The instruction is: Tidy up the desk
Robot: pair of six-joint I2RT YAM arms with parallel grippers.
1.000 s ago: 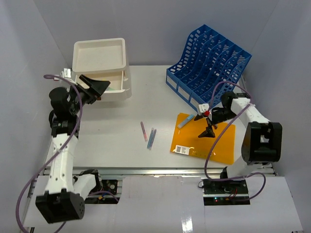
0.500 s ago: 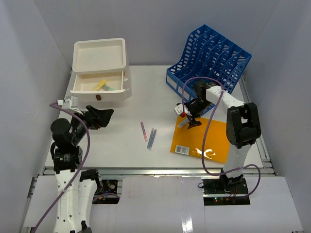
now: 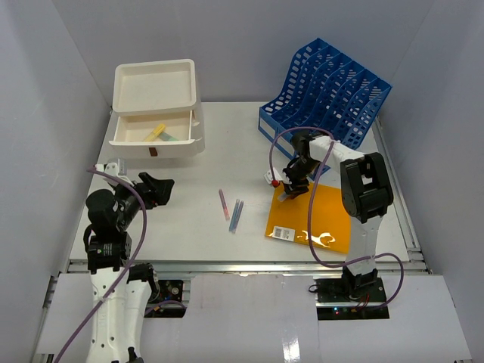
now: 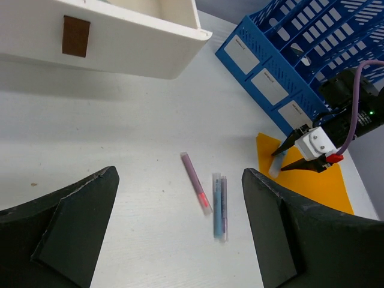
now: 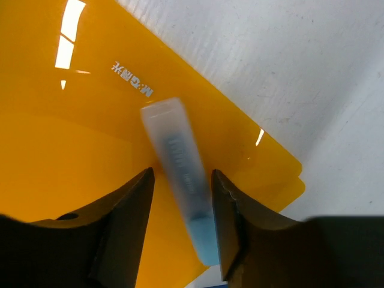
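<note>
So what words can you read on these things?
"M&G" plus two Chinese characters I cannot read: upside down on the orange folder.
Too small to read: barcode sticker on the folder.
Too small to read: white labels on the blue file rack.
Blurred: print on the blue pen.

White arms [image 3: 110,310], black joints [image 3: 363,193], purple cables [image 3: 309,219]

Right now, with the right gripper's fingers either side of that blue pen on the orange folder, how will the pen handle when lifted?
The pen looks rigid and light, so the right gripper should lift it easily. Its smooth, apparently round barrel may roll or slip if pinched off-centre. The glossy folder beneath probably lets it slide.
</note>
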